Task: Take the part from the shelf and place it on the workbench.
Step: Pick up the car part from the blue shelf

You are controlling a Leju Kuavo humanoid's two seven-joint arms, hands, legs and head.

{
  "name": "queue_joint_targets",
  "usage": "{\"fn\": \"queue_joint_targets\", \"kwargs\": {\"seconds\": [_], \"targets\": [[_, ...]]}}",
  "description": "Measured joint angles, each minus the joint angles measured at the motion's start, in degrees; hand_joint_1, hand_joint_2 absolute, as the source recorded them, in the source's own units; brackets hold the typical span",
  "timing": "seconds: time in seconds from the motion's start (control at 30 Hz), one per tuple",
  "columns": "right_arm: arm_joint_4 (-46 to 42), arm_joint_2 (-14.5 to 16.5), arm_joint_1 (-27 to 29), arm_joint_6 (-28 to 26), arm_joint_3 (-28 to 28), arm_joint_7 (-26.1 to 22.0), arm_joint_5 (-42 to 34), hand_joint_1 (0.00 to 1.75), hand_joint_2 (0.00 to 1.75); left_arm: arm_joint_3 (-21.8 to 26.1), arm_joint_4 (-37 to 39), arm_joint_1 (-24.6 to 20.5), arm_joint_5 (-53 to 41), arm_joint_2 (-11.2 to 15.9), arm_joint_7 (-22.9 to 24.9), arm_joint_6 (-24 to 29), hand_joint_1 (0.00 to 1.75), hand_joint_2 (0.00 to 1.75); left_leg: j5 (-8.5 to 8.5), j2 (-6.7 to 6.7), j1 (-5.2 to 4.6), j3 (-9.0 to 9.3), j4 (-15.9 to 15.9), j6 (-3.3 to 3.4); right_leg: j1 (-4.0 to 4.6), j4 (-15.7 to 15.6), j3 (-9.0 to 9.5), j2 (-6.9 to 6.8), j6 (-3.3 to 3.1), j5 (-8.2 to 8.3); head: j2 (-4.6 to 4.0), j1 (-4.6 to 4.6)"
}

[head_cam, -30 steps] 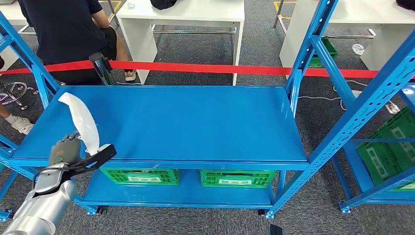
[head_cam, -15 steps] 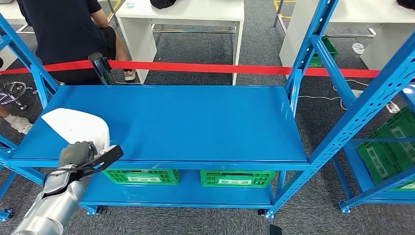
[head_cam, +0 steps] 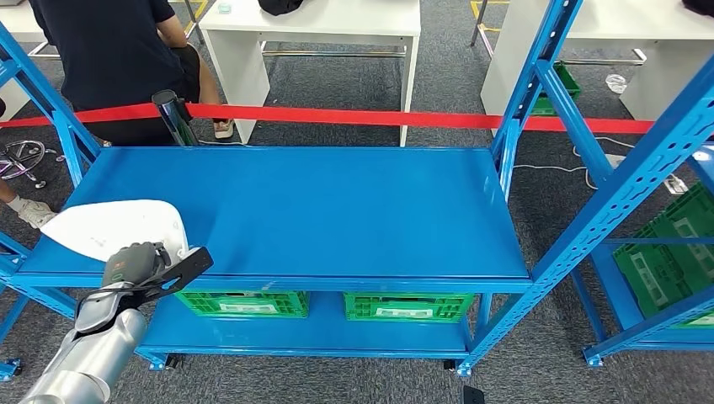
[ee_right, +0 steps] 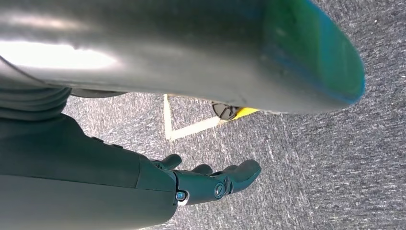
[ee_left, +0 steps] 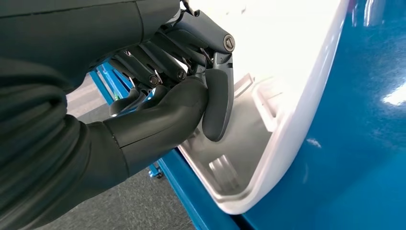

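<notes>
Tilting flat since a second ago, the white part [head_cam: 114, 227] lay at the workbench's [head_cam: 337, 210] front-left corner; your left hand [head_cam: 139, 265] gripped its edge. Release looked next; right hand [ee_right: 210, 182] hung empty, fingers apart.

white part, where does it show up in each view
Head view: the white part lies low over the near left corner of the blue shelf top, held by the left hand.
Left wrist view: the white part is close up beyond the left hand, its ribbed hollow side facing the camera.
Right wrist view: not in it; the right hand hangs over grey carpet.
Shared landmark: the blue shelf top.
</notes>
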Motion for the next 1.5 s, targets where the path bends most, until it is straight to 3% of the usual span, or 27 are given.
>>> {"fn": "queue_joint_targets", "kwargs": {"seconds": [0.33, 0.8, 0.93, 1.0, 1.07, 1.1, 1.13, 1.2, 1.23, 1.37, 1.5], "targets": [[0.0, -0.01, -0.01, 0.01, 0.0, -0.12, 0.33, 0.0, 0.0, 0.33, -0.97, -1.82, -0.22, -0.93, -3.35, 2.85, 1.75, 1.75, 0.0, -0.01, 0.0, -0.05, 0.01, 0.0, 0.0, 0.0, -0.05, 0.0, 0.0, 0.0, 0.0, 0.01], [0.0, -0.08, -0.03, 0.35, 0.0, -0.7, 0.84, 0.0, 0.0, 0.33, -4.29, -8.08, -1.54, -3.96, -5.61, 4.08, 1.75, 1.75, 0.01, -0.01, 0.0, -0.09, 0.03, 0.01, 0.0, 0.0, -0.09, 0.0, 0.01, 0.01, 0.0, 0.0], [0.0, -0.1, -0.03, 0.37, 0.0, -0.84, 1.01, 0.0, 0.0, 0.33, -4.82, -9.35, -1.07, -4.43, -5.85, 3.91, 0.98, 1.75, 0.0, 0.0, 0.0, -0.1, 0.03, 0.01, 0.0, 0.0, -0.1, 0.01, 0.01, 0.01, 0.0, 0.01], [0.0, -0.12, -0.03, 0.43, -0.01, -0.86, 1.05, 0.0, 0.0, 0.33, -4.98, -9.73, -0.85, -4.58, -5.84, 3.89, 0.94, 1.75, 0.0, 0.0, 0.0, -0.1, 0.03, 0.01, 0.0, 0.0, -0.1, 0.01, 0.01, 0.01, 0.0, 0.01], [0.0, -0.14, -0.03, 0.58, -0.02, -0.87, 1.09, 0.0, 0.0, 0.33, -5.02, -9.89, -0.73, -4.69, -5.84, 3.86, 1.19, 1.75, 0.0, 0.0, 0.0, -0.1, 0.03, 0.01, 0.0, 0.0, -0.1, 0.01, 0.01, 0.01, 0.0, 0.01], [0.0, -0.14, -0.03, 0.67, -0.02, -0.87, 1.09, 0.0, 0.0, 0.33, -5.02, -9.91, -0.71, -4.73, -5.84, 3.85, 1.22, 1.75, 0.0, 0.0, 0.0, -0.1, 0.03, 0.01, 0.0, 0.0, -0.1, 0.01, 0.01, 0.01, 0.0, 0.01], [0.0, -0.15, -0.03, 0.73, -0.02, -0.86, 1.1, 0.0, 0.0, 0.33, -5.02, -9.92, -0.7, -4.76, -5.82, 3.82, 1.04, 1.75, 0.0, 0.0, 0.0, -0.1, 0.03, 0.01, 0.0, 0.0, -0.1, 0.01, 0.01, 0.01, 0.0, 0.01], [0.0, -0.15, -0.02, 0.82, -0.02, -0.86, 1.14, 0.0, 0.0, 0.33, -5.02, -9.94, -0.7, -4.79, -5.65, 3.68, 0.32, 1.75, 0.0, 0.0, 0.0, -0.11, 0.03, 0.01, 0.0, 0.0, -0.1, 0.01, 0.01, 0.01, 0.0, 0.0], [0.0, -0.16, -0.02, 0.84, -0.02, -0.86, 1.18, 0.0, 0.0, 0.32, -5.02, -9.94, -0.79, -4.79, -5.38, 3.52, 0.05, 1.75, 0.0, 0.0, 0.0, -0.11, 0.03, 0.01, 0.0, 0.0, -0.1, 0.01, 0.01, 0.01, 0.0, 0.0], [0.0, -0.21, -0.02, 0.94, -0.02, -0.86, 1.43, 0.0, 0.0, -0.09, -4.83, -9.99, -2.47, -4.62, -3.65, 1.33, 0.0, 1.75, 0.0, -0.01, 0.0, -0.12, 0.03, 0.01, 0.0, 0.0, -0.1, 0.01, 0.01, 0.01, 0.0, 0.01], [0.0, -0.3, -0.01, 1.09, -0.02, -0.86, 1.73, 0.0, 0.0, -2.06, -4.13, -10.04, -6.02, -3.8, -1.66, -6.3, 0.0, 1.75, 0.0, 0.0, 0.0, -0.13, 0.02, 0.01, 0.0, 0.0, -0.12, 0.01, 0.01, 0.01, 0.0, 0.01]]}}
